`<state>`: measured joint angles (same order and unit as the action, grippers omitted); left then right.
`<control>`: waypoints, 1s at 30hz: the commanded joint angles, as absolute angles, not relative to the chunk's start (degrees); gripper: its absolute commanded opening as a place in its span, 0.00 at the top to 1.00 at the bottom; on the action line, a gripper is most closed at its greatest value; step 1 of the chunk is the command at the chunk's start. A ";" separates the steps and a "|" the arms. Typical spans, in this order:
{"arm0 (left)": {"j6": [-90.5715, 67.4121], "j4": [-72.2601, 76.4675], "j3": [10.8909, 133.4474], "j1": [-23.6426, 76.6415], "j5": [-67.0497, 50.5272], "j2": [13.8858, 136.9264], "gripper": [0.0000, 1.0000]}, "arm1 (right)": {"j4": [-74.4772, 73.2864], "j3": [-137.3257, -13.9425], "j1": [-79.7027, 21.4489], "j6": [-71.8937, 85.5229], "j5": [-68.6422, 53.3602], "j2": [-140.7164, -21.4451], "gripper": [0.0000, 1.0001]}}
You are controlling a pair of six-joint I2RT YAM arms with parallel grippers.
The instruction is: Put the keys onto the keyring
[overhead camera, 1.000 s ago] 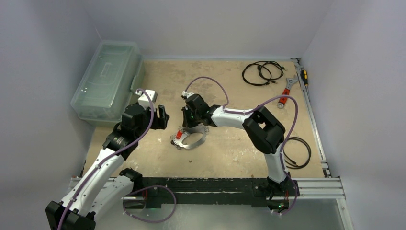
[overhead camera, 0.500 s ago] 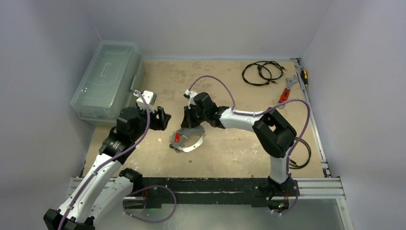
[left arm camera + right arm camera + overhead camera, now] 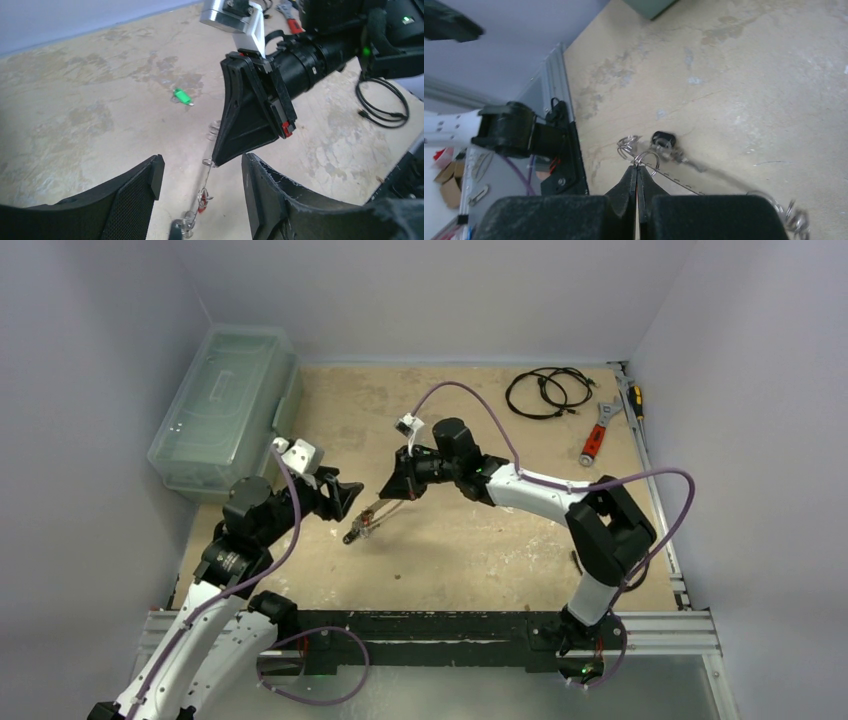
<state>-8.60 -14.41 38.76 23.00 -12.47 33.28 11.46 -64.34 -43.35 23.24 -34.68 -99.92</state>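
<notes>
Our right gripper (image 3: 398,485) is pinched fully closed on the rim of the keyring (image 3: 370,518). The keyring is a thin, flat, silvery hoop that we see nearly edge-on. It slopes down from the fingertips in the air above the table (image 3: 90,100), which is a worn beige board with grey blotches. Small wire split rings (image 3: 202,197) dangle along its lower part. A black-tagged key (image 3: 664,139) hangs just past the right tips, with more loose rings beside it.

Our left gripper (image 3: 202,159) is spread wide and holds nothing. The inner pads (image 3: 132,205) are black with a fine mesh texture. The keyring's low end sits just in front of the gap between them. The right gripper's black wedge-shaped fingers loom close ahead of the left one and block much of its view.

A green-tagged key (image 3: 182,96) lies flat on the board beyond both grippers, well apart from the keyring. A black cable coil (image 3: 380,100) lies off behind the right arm.
</notes>
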 commanded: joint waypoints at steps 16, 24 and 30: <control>11.74 -4.19 40.87 23.51 -48.99 30.32 0.38 | 15.07 -60.53 -40.58 14.74 -57.19 -85.04 1.00; 16.09 -7.83 40.77 24.52 -39.65 31.59 0.39 | 8.54 -59.58 -40.43 13.88 -43.97 -82.57 0.94; 9.29 -1.38 30.97 24.52 -29.37 26.05 0.39 | -1.66 -63.99 -41.59 9.69 -35.15 -88.56 0.62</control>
<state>13.04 -5.85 36.47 24.40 -37.06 29.41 5.74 -60.45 -40.82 12.84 -42.17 -85.23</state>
